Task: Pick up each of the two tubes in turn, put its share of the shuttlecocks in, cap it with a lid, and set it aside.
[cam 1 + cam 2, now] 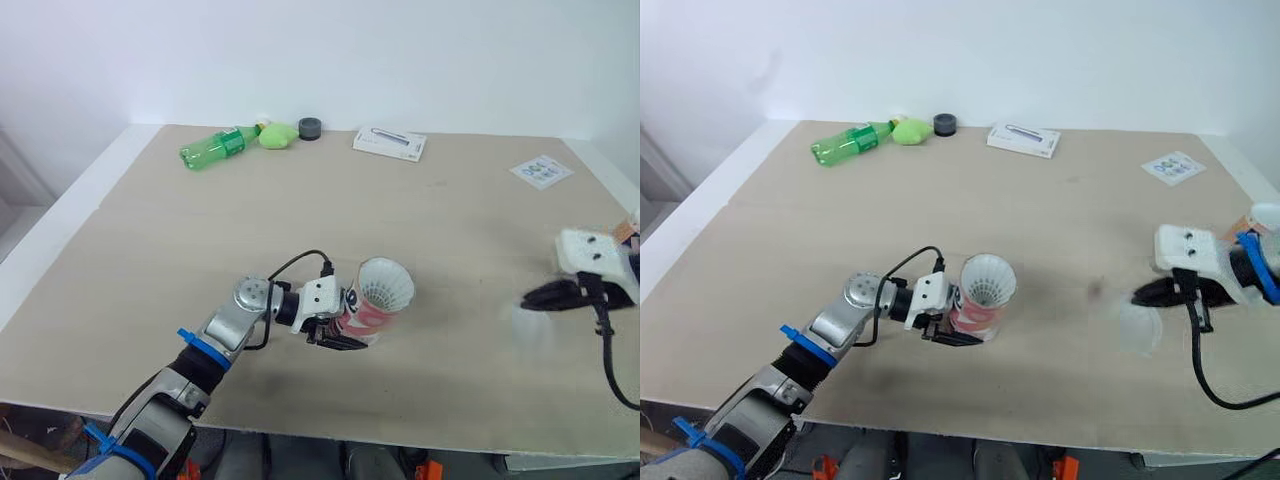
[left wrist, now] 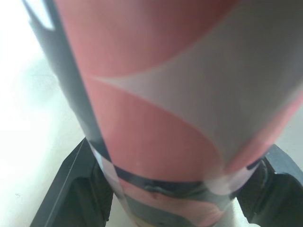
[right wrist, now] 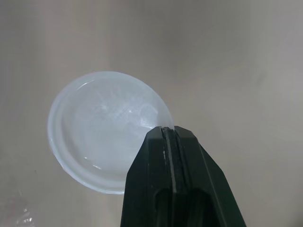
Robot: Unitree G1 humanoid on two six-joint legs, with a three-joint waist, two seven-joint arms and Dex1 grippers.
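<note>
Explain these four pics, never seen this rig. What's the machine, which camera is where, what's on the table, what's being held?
It is a two-armed humanoid robot; each arm ends in a hand with two black fingers. The two wide pictures come from a stereo camera on its head, looking down over the table. The two close-ups come from a camera on each wrist, looking along that hand's fingers. The left hand grips a red-and-white tube, with a white shuttlecock at its mouth. The right hand pinches a clear round lid by its rim. Near the far edge lie a green bottle, a dark cap, a white box and a printed card.
</note>
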